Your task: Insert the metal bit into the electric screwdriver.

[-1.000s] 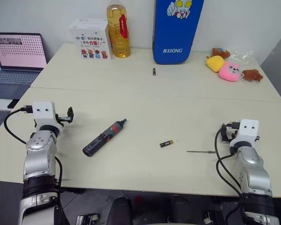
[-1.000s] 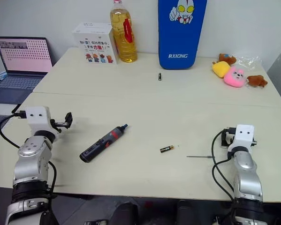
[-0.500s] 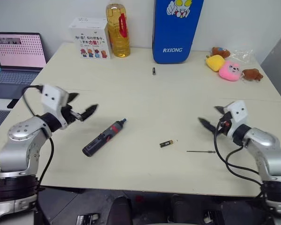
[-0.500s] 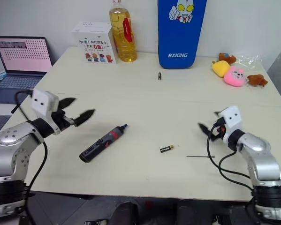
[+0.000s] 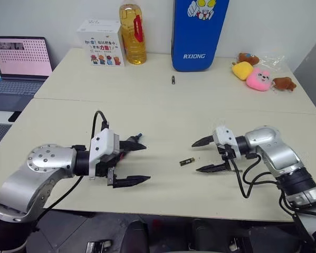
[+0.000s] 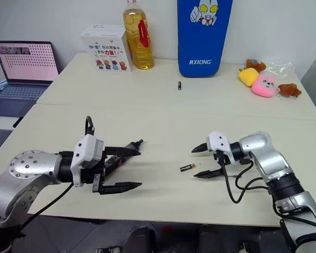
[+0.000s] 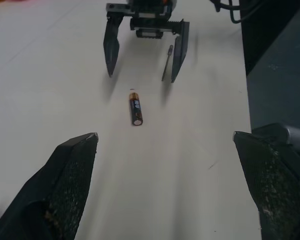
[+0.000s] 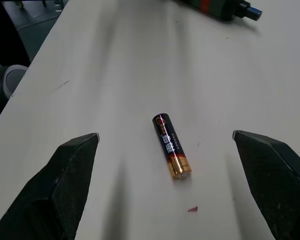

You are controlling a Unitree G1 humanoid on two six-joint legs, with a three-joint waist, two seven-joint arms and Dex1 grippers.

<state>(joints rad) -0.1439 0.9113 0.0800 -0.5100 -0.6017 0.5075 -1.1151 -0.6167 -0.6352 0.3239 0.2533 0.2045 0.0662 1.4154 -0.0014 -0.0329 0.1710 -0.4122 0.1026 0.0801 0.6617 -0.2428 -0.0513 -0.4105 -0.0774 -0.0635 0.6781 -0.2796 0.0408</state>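
Both arms have swung inward since a second ago, so the left gripper (image 5: 130, 164) and right gripper (image 5: 206, 155) are now facing each other low over the table (image 5: 158, 121), jaws spread wide and holding nothing. Nearest me, the metal bit (image 7: 167, 62) is lying flat just beside the right gripper's finger; it's needle-thin and stiff, probably super light and slippery, so I'd guess pinching it mid-length is the safest bet before it rolls. A little battery-looking thing (image 5: 187, 162) is sitting between the two grippers. Further back, the electric screwdriver (image 8: 217, 7) is resting beside the left gripper, mostly hidden behind it; it's rigid and chunkier, so grabbing around the body should be easy.
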